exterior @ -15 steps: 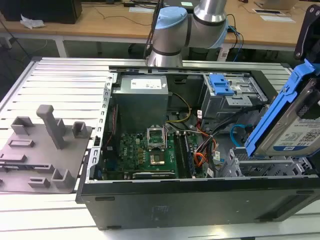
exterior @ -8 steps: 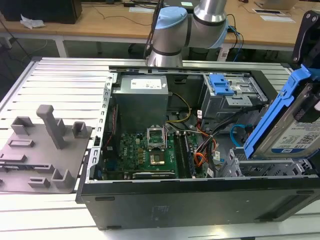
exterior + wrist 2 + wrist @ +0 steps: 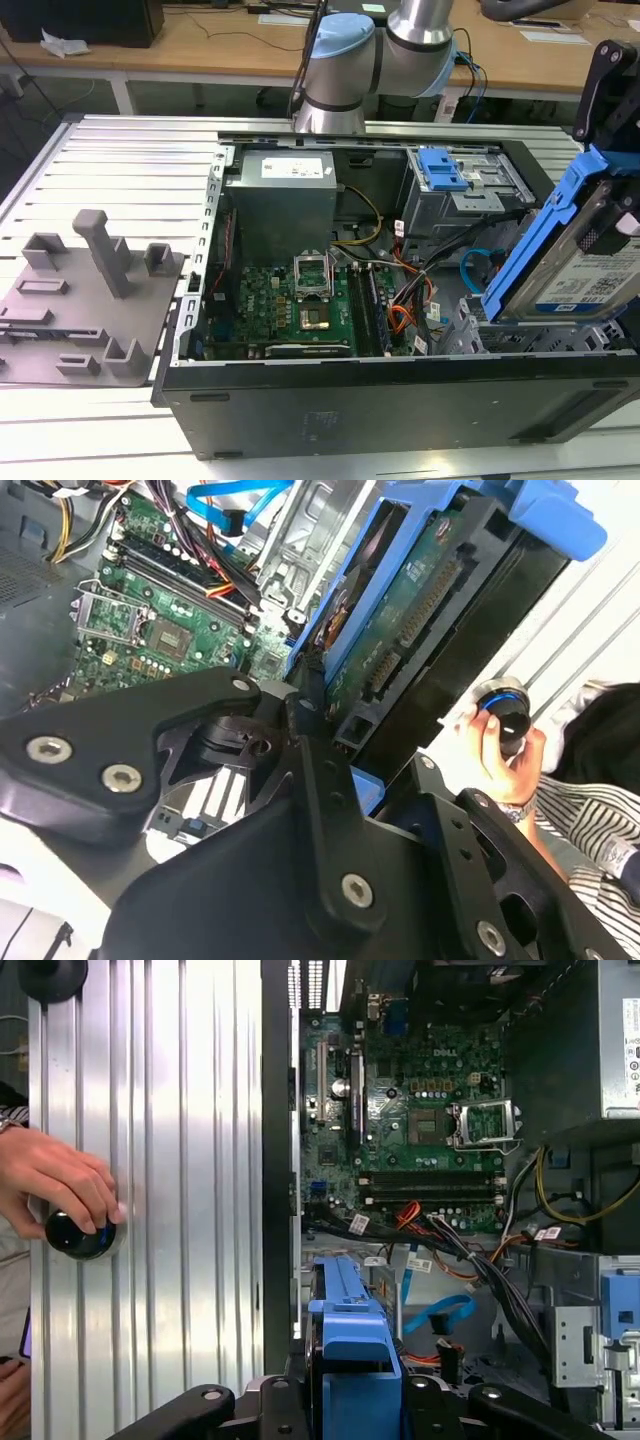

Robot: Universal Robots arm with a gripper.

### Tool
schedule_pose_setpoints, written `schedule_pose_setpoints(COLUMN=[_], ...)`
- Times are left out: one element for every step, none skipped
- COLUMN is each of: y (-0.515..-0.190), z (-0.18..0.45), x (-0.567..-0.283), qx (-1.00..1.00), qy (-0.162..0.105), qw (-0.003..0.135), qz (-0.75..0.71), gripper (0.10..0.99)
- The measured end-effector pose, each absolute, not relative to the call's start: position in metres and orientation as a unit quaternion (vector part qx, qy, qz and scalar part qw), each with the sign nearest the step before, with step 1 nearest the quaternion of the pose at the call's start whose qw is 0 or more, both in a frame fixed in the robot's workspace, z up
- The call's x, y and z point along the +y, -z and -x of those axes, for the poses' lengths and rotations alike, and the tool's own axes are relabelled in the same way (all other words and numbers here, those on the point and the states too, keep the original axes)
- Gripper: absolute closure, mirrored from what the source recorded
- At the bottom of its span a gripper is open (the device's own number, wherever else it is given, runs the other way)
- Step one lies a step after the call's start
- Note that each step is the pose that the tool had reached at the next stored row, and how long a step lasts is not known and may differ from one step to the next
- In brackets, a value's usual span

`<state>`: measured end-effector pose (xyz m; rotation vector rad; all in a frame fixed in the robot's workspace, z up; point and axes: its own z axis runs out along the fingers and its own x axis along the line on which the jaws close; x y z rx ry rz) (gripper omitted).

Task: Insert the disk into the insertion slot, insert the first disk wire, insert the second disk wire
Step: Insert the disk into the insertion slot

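Open case (image 3: 380, 400) is lying on its side. Disk (image 3: 570, 265) is hanging steeply tilted over the end at the exterior view's right, long axis slanting down toward the insertion slot (image 3: 462, 325), just below it. Gripper (image 3: 355, 1400) is clamping the disk by its blue carrier (image 3: 350, 1330), fingers closed on it.

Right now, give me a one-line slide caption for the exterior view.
The hand holds the disk, tilted in its blue carrier, above one end of the open computer case.
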<state>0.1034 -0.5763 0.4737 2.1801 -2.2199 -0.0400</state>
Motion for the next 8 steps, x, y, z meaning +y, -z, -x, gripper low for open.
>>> schedule_pose_setpoints(y=[-0.474, -0.474, -0.473, -0.473, -0.473, -0.473, -0.472, -0.472], z=[-0.103, -0.103, -0.103, -0.103, -0.104, -0.105, -0.106, -0.108], x=[-0.574, -0.569, -0.562, -0.555, -0.547, -0.542, -0.538, -0.535], qx=[-0.713, -0.713, -0.713, -0.713, -0.713, -0.713, -0.713, -0.713], qy=[0.013, 0.013, 0.013, 0.013, 0.013, 0.013, 0.013, 0.013], qw=[0.015, 0.015, 0.015, 0.015, 0.015, 0.015, 0.015, 0.015], qz=[-0.701, -0.701, -0.701, -0.701, -0.701, -0.701, -0.701, -0.701], gripper=[0.722, 0.722, 0.722, 0.722, 0.722, 0.722, 0.722, 0.722])
